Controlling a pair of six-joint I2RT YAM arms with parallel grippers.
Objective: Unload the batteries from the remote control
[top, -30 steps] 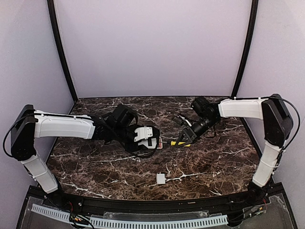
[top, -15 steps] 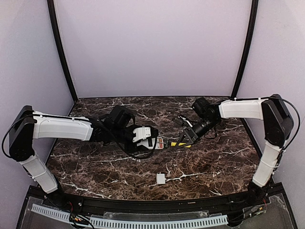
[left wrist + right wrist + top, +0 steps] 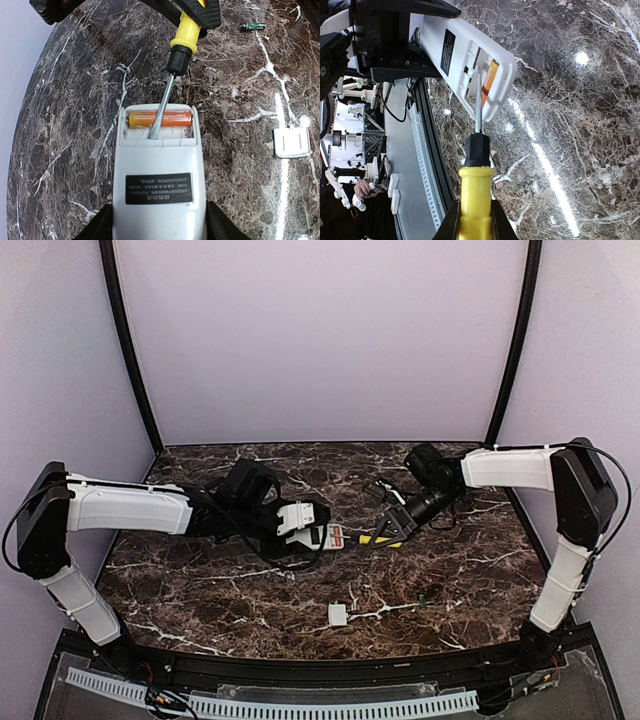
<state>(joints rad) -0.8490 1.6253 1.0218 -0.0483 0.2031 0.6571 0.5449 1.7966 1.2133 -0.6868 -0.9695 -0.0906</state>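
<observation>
The scene is lit brightly and evenly from overhead. White glare spots and streaks are reflected off the polished bench (image 3: 581, 58) in both wrist views, whose edges are bowed by lens distortion.

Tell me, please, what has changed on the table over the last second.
A dark greenish battery now lies on the table, near right, where none showed before. The left arm barely moved. Unchanged: the left hand holds the remote control, the right hand the screwdriver, its tip beside the orange battery; the white cover stays put.
</observation>
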